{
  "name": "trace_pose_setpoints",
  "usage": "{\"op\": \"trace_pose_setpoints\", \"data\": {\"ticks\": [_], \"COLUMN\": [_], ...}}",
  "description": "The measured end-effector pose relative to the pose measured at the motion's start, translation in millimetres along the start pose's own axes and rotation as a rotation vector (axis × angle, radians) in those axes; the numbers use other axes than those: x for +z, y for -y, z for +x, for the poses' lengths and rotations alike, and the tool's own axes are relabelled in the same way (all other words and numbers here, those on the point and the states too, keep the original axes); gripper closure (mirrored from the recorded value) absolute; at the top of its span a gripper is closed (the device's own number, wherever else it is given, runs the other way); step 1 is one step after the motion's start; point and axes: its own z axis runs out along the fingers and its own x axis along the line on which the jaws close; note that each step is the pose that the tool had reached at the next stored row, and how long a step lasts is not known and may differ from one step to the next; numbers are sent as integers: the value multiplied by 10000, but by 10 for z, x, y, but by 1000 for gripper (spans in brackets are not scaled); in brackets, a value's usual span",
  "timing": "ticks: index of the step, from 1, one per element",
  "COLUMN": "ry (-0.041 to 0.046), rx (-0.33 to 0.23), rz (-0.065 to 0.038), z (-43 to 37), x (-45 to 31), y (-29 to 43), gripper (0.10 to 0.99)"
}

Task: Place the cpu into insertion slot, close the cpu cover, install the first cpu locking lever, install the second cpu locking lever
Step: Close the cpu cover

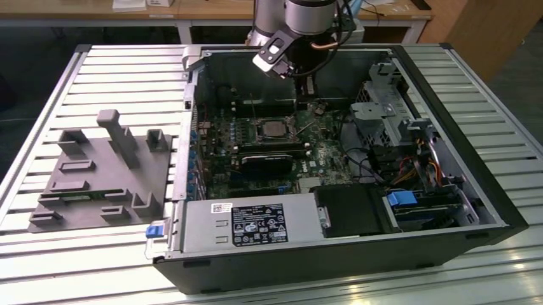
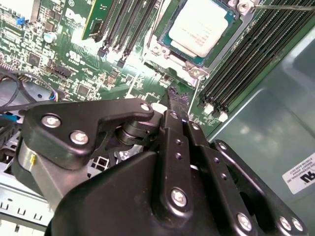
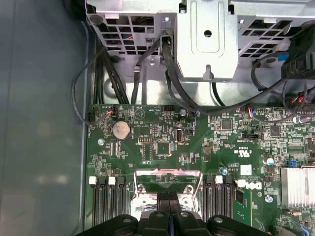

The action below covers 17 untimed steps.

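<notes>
The cpu (image 2: pixel 199 24), a silver-topped square chip, lies in the insertion slot (image 1: pixel 253 129) on the green board, between the long memory slots. The silver cpu cover (image 2: pixel 189 71) lies flat around the chip as a frame. Thin wire locking levers stick up unlatched beside it, one upright and one slanting out from a corner (image 2: pixel 193 98). My gripper (image 2: pixel 177 101) is shut with nothing seen between its black fingers (image 3: pixel 162 211). Its tip hovers just off the socket's edge, above the frame's shiny end (image 3: pixel 167 179). In the exterior view the gripper (image 1: pixel 306 86) reaches down into the open case.
The case wall (image 2: pixel 275 98) stands close beside the memory slots (image 2: pixel 246 59). A metal drive cage (image 3: pixel 206 39) with black cables (image 3: pixel 172 73) rises beyond the board. The grey power-supply box (image 1: pixel 246 225) fills the case's front; a grey fixture (image 1: pixel 102 171) lies at the exterior view's left.
</notes>
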Motion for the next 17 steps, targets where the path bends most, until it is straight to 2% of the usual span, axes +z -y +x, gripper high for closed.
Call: {"op": "trace_pose_setpoints", "data": {"ticks": [7, 17], "ry": [-2, 1], "rx": [1, 1], "rz": [0, 1], "z": [0, 4], "x": [-23, -15], "y": [-12, -127], "gripper": [984, 984]}}
